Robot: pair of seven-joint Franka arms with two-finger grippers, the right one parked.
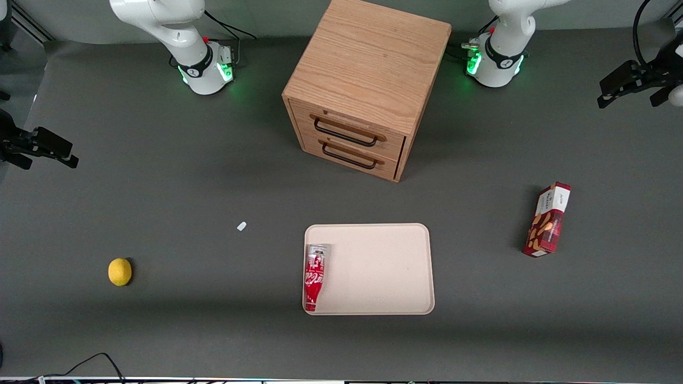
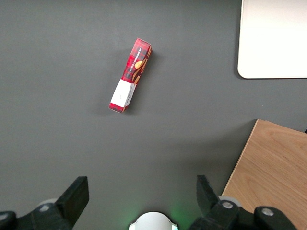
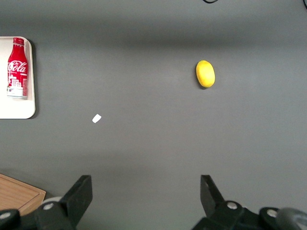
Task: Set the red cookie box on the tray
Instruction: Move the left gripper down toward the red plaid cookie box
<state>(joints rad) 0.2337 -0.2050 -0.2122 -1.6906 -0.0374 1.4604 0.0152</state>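
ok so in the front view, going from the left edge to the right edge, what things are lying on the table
lemon → small white scrap → cola bottle lying on the tray → red cookie box. The gripper hangs open above the table, out toward the working arm's end.

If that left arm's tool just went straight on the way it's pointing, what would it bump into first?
Most likely bare table. The tool is open and points down at the dark mat, high up toward the working arm's end. The red cookie box lies ahead of its fingers rather than straight under them, though depth is hard to judge.
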